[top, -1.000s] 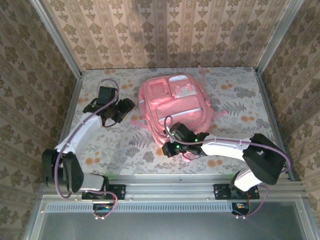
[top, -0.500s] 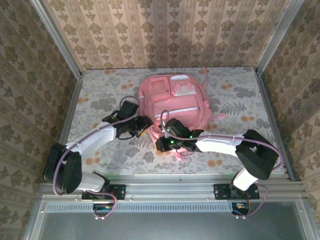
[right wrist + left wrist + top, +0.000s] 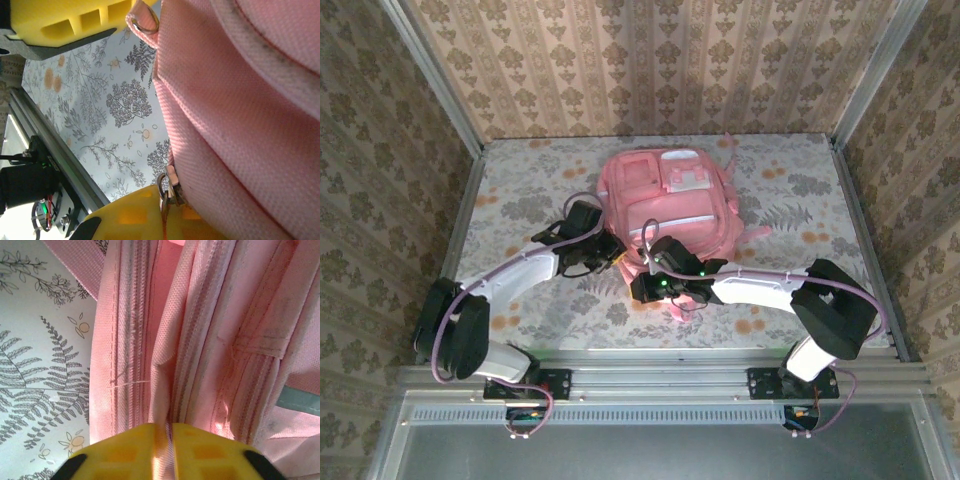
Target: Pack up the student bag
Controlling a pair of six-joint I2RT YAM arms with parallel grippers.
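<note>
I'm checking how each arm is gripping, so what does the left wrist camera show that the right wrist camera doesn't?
Only the left wrist view: the left gripper pinching a fold of fabric beside the zip track, plus a woven strap. Only the right wrist view: the right gripper clamped on a metal zip pull, a second metal ring, and the table's edge rail. Both: the pink bag and the leaf-print table cover.
</note>
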